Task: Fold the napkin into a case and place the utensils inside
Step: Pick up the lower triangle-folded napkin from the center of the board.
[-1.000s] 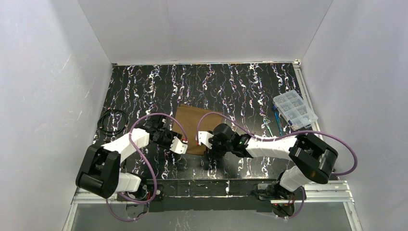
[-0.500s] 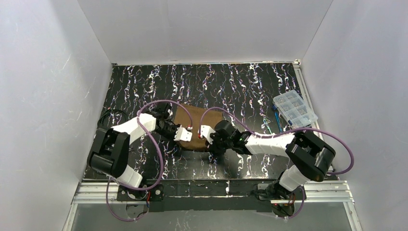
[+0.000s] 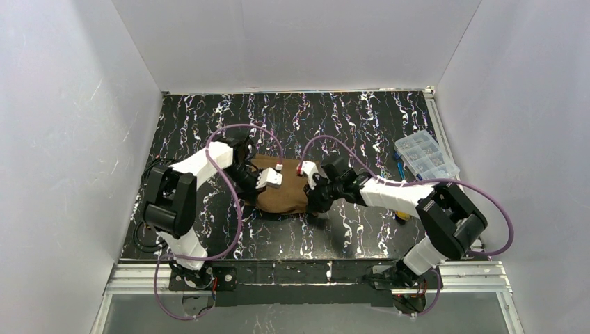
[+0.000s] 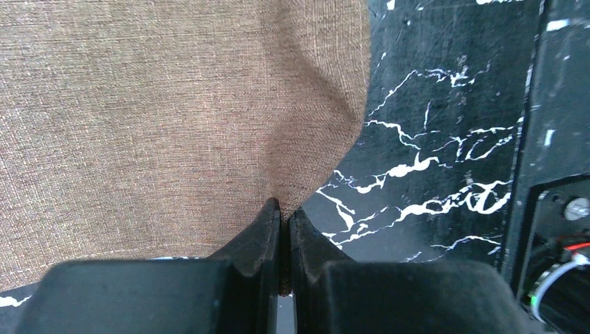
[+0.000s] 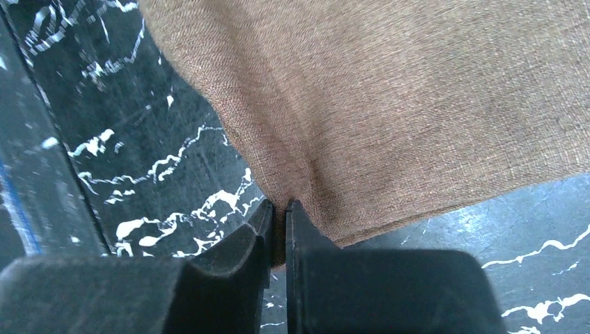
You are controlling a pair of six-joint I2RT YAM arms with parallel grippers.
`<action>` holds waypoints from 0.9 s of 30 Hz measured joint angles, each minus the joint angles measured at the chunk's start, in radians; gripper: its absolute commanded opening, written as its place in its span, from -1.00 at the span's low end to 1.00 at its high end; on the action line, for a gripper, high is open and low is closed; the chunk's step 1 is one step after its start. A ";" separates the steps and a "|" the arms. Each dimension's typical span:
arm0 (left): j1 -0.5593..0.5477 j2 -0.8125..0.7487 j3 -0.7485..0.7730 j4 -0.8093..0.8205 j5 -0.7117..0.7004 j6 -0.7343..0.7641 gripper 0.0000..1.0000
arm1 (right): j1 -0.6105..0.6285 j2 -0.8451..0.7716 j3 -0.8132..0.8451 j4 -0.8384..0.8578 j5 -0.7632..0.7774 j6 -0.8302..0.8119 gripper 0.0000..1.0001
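The brown napkin (image 3: 282,197) lies mid-table, its near part lifted and doubled over into a rounded hump. My left gripper (image 3: 275,175) is shut on the napkin's left near corner; in the left wrist view that gripper (image 4: 285,209) pinches a thin pucker of the napkin (image 4: 160,118). My right gripper (image 3: 305,173) is shut on the other near corner, and in the right wrist view that gripper (image 5: 278,207) has the napkin (image 5: 389,104) clamped between its fingers. Blue utensils (image 3: 399,165) lie to the right, partly hidden behind the right arm.
A clear plastic compartment box (image 3: 426,158) sits at the right edge beside the utensils. A coiled black cable (image 3: 154,175) lies at the left edge. White walls close in three sides of the black marbled table (image 3: 299,118).
Both grippers have shut on the napkin's near corners and carried them away from the bases toward the far side. The flat napkin now humps up, doubled over.
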 measured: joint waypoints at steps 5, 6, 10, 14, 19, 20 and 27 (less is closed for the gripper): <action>0.006 0.090 0.119 -0.112 0.034 -0.033 -1.00 | -0.091 0.031 0.040 -0.014 -0.139 0.126 -0.93; 0.009 0.102 0.130 -0.131 0.038 -0.036 -1.00 | -0.113 0.039 0.042 -0.012 -0.180 0.154 -0.92; 0.016 0.146 0.157 -0.193 0.050 -0.043 -0.90 | -0.188 0.106 0.087 -0.012 -0.338 0.250 -0.91; 0.024 0.174 0.159 -0.202 0.046 -0.060 -0.10 | -0.232 0.188 0.152 -0.016 -0.448 0.312 -0.91; 0.050 0.145 0.164 -0.174 0.040 -0.083 0.97 | -0.244 0.291 0.232 -0.051 -0.531 0.358 -0.92; 0.053 0.132 0.173 -0.170 0.037 -0.087 0.97 | -0.246 0.306 0.242 -0.060 -0.540 0.361 -0.92; 0.042 0.018 0.222 -0.104 0.047 -0.135 0.97 | -0.265 0.340 0.257 -0.077 -0.603 0.414 -0.92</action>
